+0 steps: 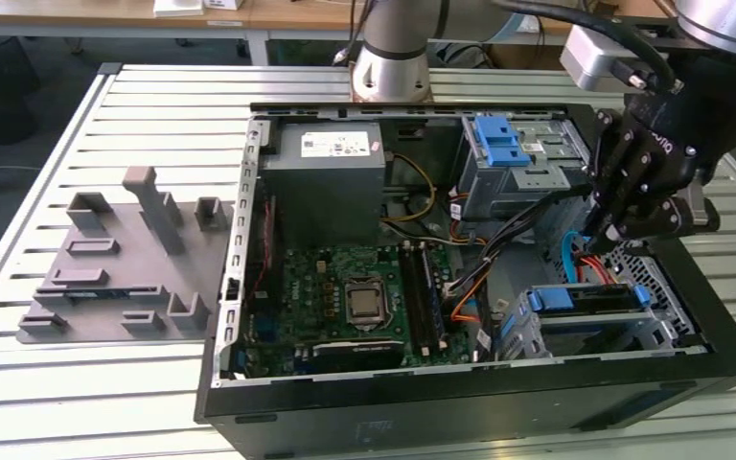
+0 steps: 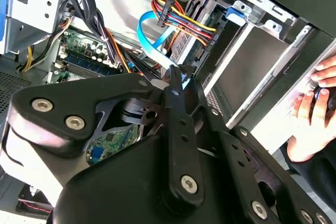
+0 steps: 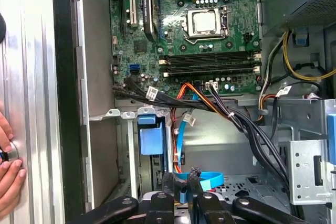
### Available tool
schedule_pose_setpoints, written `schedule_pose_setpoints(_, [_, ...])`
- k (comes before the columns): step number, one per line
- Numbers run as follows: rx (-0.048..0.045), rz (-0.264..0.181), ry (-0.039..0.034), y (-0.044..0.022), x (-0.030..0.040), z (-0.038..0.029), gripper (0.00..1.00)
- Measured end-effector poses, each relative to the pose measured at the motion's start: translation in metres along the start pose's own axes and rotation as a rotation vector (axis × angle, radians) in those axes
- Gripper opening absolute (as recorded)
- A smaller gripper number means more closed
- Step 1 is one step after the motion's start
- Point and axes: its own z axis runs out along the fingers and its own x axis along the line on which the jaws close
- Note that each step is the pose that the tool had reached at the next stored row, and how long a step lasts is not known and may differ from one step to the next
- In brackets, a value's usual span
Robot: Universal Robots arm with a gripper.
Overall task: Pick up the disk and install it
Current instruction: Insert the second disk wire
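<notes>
Keeping the gripper [image 1: 608, 238] square is your concern now: its fingers are clenched on the blue data cable [image 3: 202, 178], low inside the computer case [image 1: 471, 402] on the exterior view's right. The disk [image 1: 588, 299] already sits in its bay at the near corner on that side, blue bracket uppermost, just nearer than the fingertips. Guide the cable end straight toward the drive, avoid snagging the black wire bundle [image 3: 247, 124], and mind the person's hand [image 2: 314, 109] beside the case's outer wall.
</notes>
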Motion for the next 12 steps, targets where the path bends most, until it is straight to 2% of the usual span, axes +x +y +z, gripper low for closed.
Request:
schedule_pose_setpoints(7, [-0.0037,0.000,0.0004,-0.0001,-0.0006,0.0077,0.23])
schedule_pose_setpoints(8, [-0.0038,0.000,0.0004,-0.0002,-0.0006,0.0081,0.17])
schedule_pose_setpoints(9, [-0.0038,0.000,-0.0003,-0.0002,-0.0006,0.0087,0.16])
schedule_pose_setpoints(11, [-0.0042,0.000,-0.0063,-0.0002,-0.0006,0.0097,0.16])
schedule_pose_setpoints(12, [-0.0049,0.000,-0.0169,-0.0002,-0.0006,0.0102,0.16])
